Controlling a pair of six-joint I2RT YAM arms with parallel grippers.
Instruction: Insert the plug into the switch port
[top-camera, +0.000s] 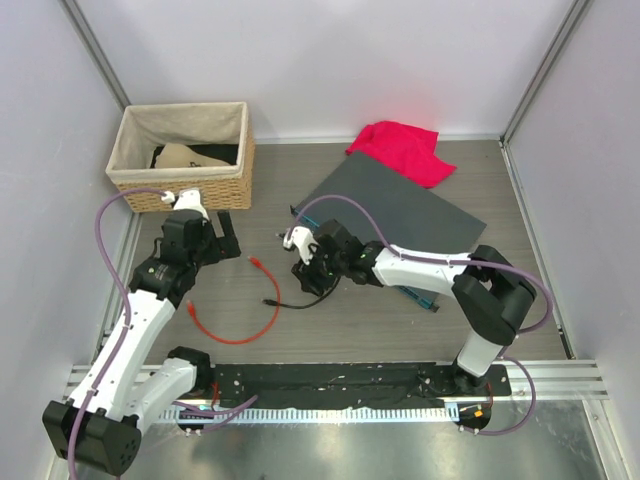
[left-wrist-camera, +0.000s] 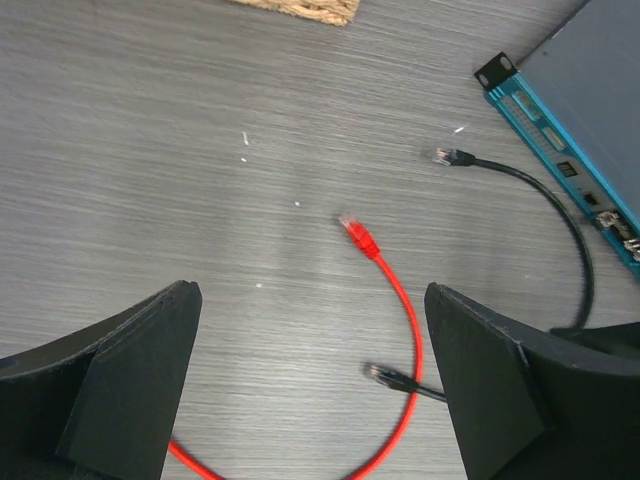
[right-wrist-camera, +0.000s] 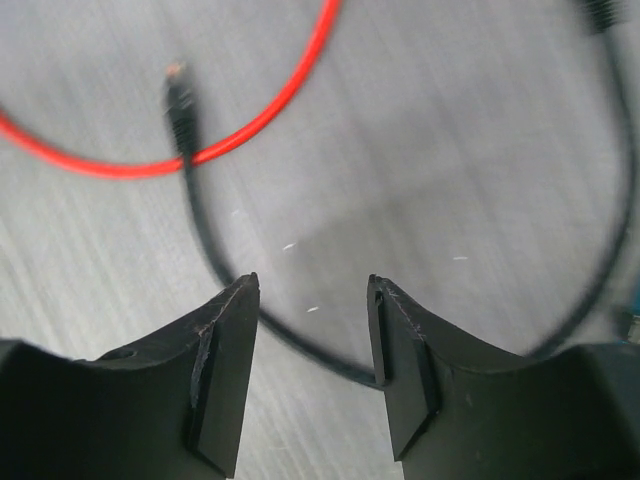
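Left arm (top-camera: 140, 320) and right arm (top-camera: 420, 268): white shells, black joints, a purple cable (top-camera: 100, 228) looping along each; black wedge-shaped jaws; black mounting rail (top-camera: 330, 380) at six o'clock.

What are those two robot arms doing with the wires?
The right gripper hangs over the black cable with its jaws open, holding nothing. The left gripper hovers wide open above the red cable. Both cables lie loose on the table, and neither is plugged into the switch yet; one black plug lies close to its blue front.
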